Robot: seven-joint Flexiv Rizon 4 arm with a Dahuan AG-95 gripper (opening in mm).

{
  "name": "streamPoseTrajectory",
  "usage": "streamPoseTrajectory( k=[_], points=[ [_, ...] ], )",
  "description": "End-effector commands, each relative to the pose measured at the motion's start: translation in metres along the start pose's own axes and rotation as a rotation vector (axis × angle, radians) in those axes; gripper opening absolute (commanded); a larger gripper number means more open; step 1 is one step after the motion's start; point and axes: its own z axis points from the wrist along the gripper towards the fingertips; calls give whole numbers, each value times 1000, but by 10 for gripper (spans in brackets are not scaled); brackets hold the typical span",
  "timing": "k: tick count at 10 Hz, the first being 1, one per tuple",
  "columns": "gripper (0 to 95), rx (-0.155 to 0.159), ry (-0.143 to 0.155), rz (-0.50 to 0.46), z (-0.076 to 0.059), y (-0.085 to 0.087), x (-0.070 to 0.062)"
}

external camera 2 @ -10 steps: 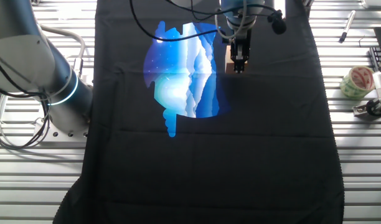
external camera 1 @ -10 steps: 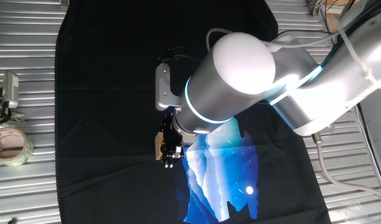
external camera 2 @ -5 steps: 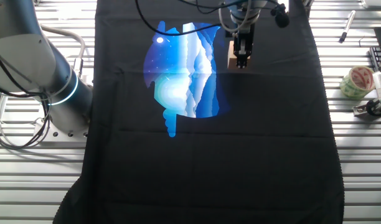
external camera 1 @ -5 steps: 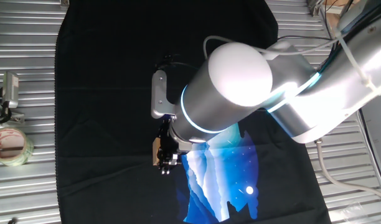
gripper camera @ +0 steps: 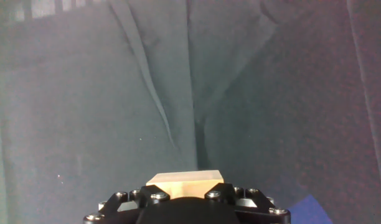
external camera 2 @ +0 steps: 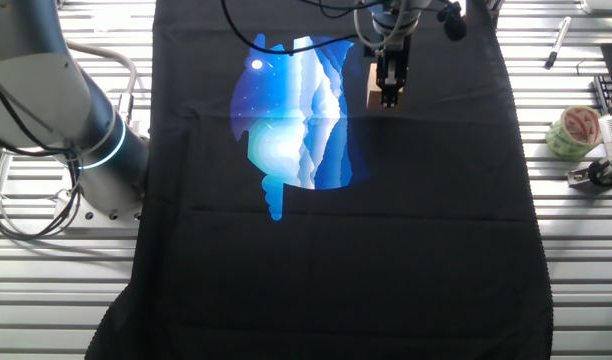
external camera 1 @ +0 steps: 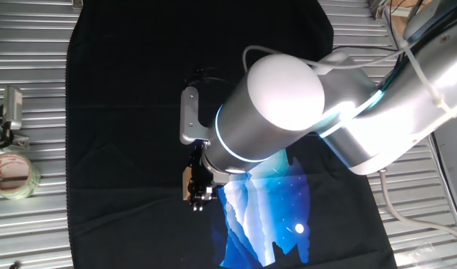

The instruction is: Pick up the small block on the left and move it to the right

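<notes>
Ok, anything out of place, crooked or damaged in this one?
Nothing alarming. The wooden block sits squarely at the gripper, not visibly tilted. The black cloth has creases and folds, clearest in the hand view, but nothing looks spilled or broken. The tape roll lies off the cloth at the table edge.

A cloth [external camera 2: 336,260] covers the middle of the tabletop [external camera 2: 576,250]. The claw [external camera 2: 389,98] stands over the cloth's printed patch [external camera 2: 291,120], at its edge, with the small block [external camera 2: 371,90] between its fingers. A tape roll [external camera 2: 571,132] lies on the tabletop well off the cloth, a clip [external camera 2: 598,170] just beside it.
</notes>
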Motion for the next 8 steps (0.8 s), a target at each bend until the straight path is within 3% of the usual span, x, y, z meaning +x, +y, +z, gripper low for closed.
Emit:
streamPoseTrajectory(
  k=[1,8],
  points=[
    [0,22,-11,-2,0,-2,0],
    [0,-2,-1,6,2,-2,0]
  ],
)
